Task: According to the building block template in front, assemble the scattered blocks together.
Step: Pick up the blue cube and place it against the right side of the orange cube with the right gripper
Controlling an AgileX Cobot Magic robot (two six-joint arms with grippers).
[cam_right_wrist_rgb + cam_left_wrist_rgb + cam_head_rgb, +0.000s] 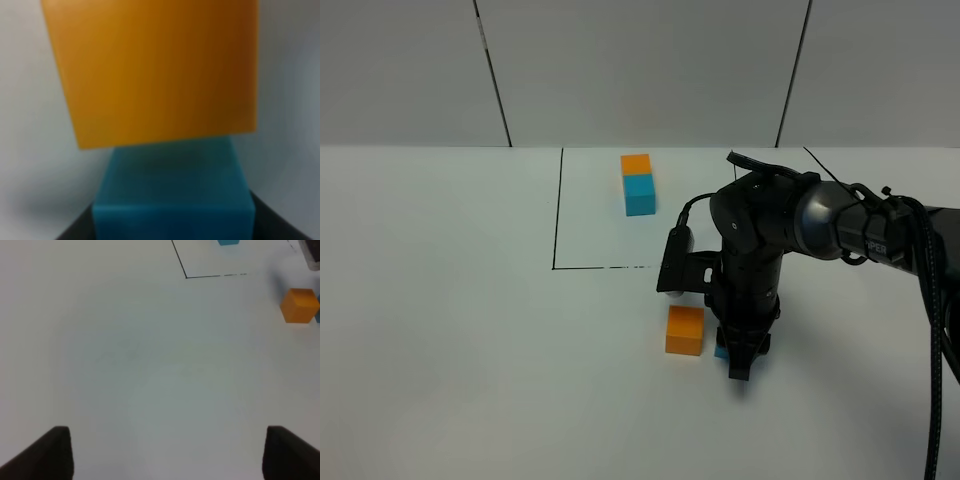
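Cyan cube (pixel 170 195) fills the near part of the right wrist view, pinched between the dark fingers (pixel 272 232) of the right claw (pixel 738 362). It rests on the white worktop (pixel 440 300), close to the orange cube (pixel 685 329), which sits slightly askew to it. Farther back, inside a black outline (pixel 560 220), stands the template (pixel 638 185), orange joined to cyan. Well apart from the cubes, the left claw (pixel 167 455) hangs over bare worktop, fingers spread wide.
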